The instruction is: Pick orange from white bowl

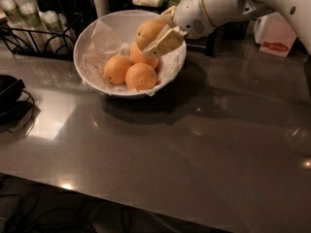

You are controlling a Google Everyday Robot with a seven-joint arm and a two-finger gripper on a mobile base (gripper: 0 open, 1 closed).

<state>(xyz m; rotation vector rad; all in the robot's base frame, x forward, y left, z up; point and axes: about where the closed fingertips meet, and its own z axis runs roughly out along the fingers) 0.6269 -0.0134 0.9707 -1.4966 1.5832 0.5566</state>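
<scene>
The orange (pixel 146 31) is clamped between the two fingers of the gripper (pixel 154 35) and is held over the 2 o'clock side of the white bowl (pixel 119 21). It is just above three other oranges (pixel 116 69) that lie together on the crinkled paper lining (pixel 97 52); whether it touches the one beneath cannot be told. The bowl is set on the grey table (pixel 194 154) toward 11 o'clock, the white arm (pixel 228 4) is seen reaching in from 1 o'clock, and a black dish (pixel 7 89) is seen at 9 o'clock.

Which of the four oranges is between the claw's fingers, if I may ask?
The topmost orange, held above the three others in the white bowl; the claw is shut on it.
</scene>
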